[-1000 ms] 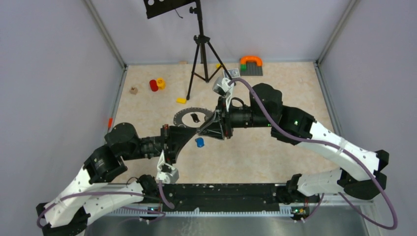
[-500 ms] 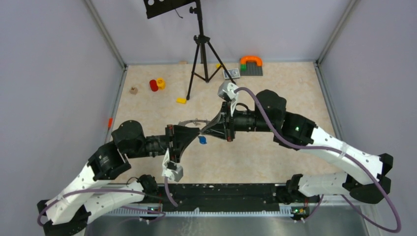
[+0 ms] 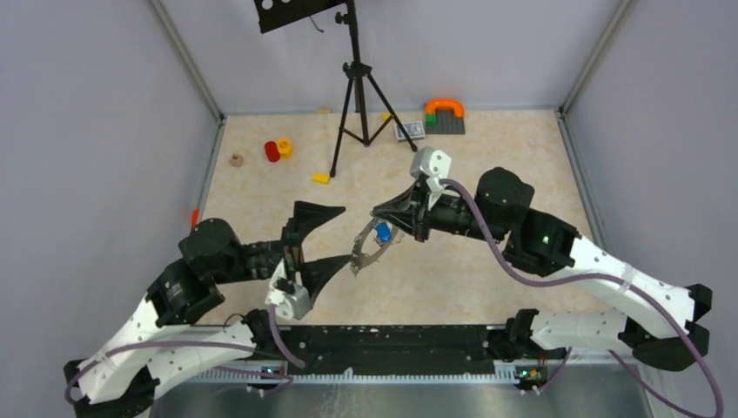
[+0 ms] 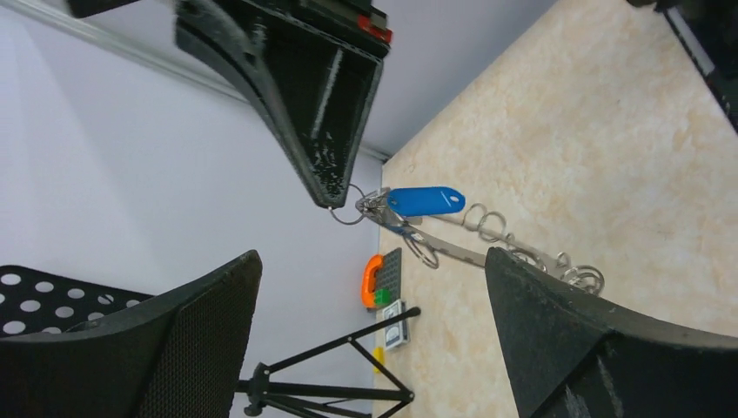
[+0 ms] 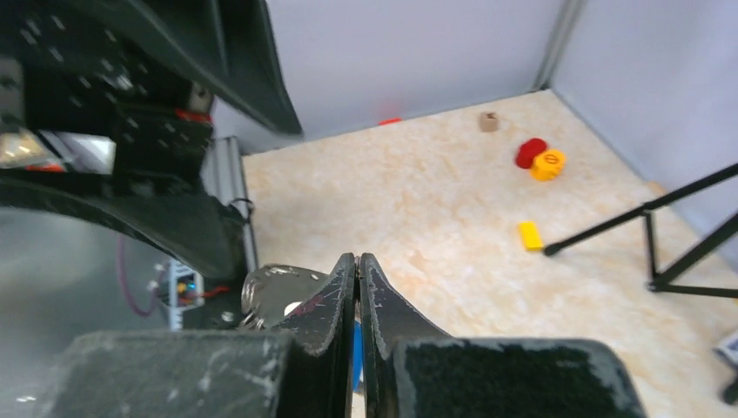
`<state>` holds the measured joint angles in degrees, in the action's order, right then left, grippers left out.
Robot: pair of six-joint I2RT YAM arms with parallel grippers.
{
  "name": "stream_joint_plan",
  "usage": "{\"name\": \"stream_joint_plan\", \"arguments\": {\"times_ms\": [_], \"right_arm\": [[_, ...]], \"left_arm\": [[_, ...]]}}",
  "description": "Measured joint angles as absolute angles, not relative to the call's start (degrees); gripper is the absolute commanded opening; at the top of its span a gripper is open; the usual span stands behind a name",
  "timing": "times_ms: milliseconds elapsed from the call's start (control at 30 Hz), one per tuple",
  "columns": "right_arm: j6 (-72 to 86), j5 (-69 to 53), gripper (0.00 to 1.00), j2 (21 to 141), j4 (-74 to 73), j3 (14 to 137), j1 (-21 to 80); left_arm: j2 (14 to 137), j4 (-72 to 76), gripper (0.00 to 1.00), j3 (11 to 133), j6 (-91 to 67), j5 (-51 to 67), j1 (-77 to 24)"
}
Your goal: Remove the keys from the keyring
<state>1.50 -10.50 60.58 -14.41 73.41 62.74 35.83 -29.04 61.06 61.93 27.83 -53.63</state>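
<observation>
Keyring (image 4: 461, 250) held clear above the table (image 3: 505, 148), between the two arms.

Left gripper (image 3: 346, 233): jaws spread wide, holding nothing, its mouth facing the ring. The ring lies just beyond its fingertips and, in the left wrist view, in line with the gap.

Right gripper (image 3: 377, 218): jaws pressed together on the ring's upper end. Whether they pinch the rim itself or a small loop there cannot be told.

Ring axis: the ring slants down from the right gripper toward the arm bases. The left wrist camera sees it nearly edge-on, its free end pointing away from the right jaws.

Blue-tagged key (image 3: 381, 232): hangs just beside the pinch point.

Wire loops (image 4: 487, 222): strung along the rim.

Judgement: the left arm is free and nearer the low end, so it is the one placed to take a key.
</observation>
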Motion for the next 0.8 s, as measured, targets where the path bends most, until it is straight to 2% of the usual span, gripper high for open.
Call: {"name": "stream_joint_plan", "arguments": {"times_ms": [300,533,800], "right_arm": [[-16.3,-9.8,0.00,56.6,-14.6,72.0,62.7],[-21.8,-22.6,0.00,50.3,-8.8,70.5,62.7],[-14.6,-39.1,0.00,43.8,4.6,70.1,62.7]], "left_arm": [[30.2,-18.7,0.98,59.7,38.6,26.5,-53.6],[30.0,-14.8,0.98,59.7,23.1,18.3,-53.6],[30.3,-14.0,0.98,59.7,17.4,15.6,-53.6]]}}
